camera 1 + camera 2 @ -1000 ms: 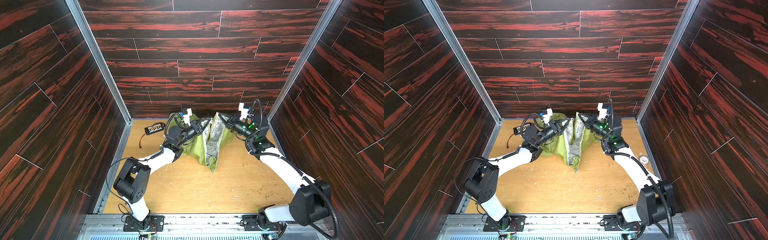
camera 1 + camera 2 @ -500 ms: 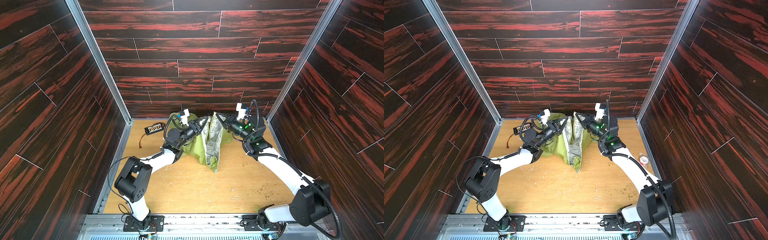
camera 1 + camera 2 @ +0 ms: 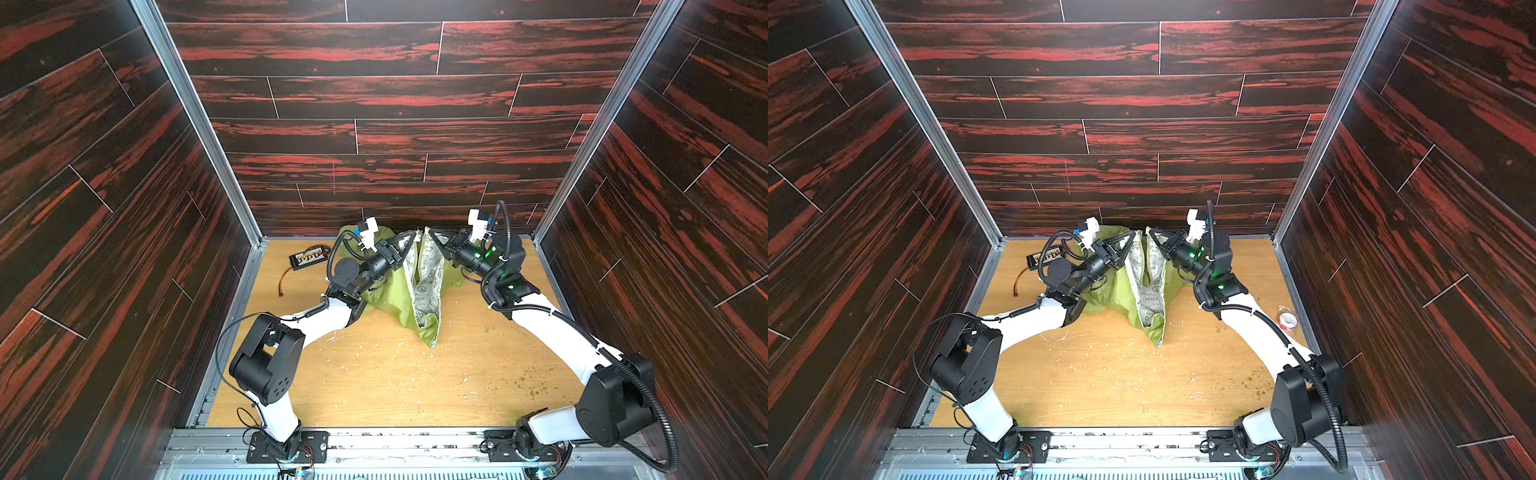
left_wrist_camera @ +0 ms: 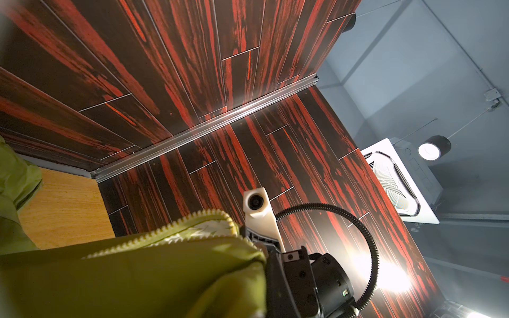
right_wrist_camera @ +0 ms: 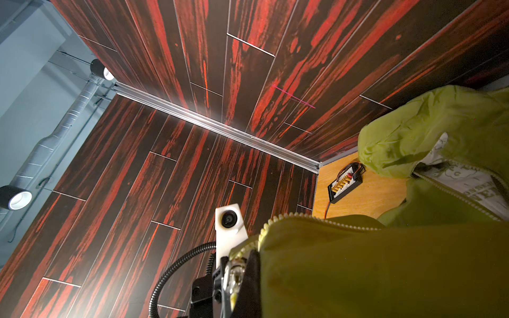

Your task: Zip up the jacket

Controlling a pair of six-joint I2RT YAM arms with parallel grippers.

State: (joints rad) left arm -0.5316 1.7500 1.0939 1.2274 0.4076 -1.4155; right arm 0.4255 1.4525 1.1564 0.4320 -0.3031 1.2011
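The lime-green jacket (image 3: 388, 291) (image 3: 1100, 293) hangs at the back of the table, held up by its two front edges. Its white patterned lining (image 3: 420, 286) faces the camera, and its lower tip rests on the wood. My left gripper (image 3: 409, 244) (image 3: 1128, 241) is shut on the left front edge near the top. My right gripper (image 3: 434, 237) (image 3: 1152, 235) is shut on the right front edge, a short gap away. The pale zipper teeth (image 4: 192, 220) (image 5: 316, 220) run along the cloth in both wrist views. Green cloth (image 4: 165, 275) (image 5: 385, 261) hides each gripper's own jaws there.
A black connector board with an orange wire (image 3: 309, 257) (image 3: 1046, 258) (image 5: 344, 184) lies at the back left. A small tape roll (image 3: 1287, 320) sits by the right wall. The back wall (image 3: 374, 187) stands close behind both grippers. Pale shavings dot the wooden table (image 3: 395, 382).
Both grippers have drawn slightly closer together near the back wall, narrowing the gap between the two front edges. The jacket still hangs from both.
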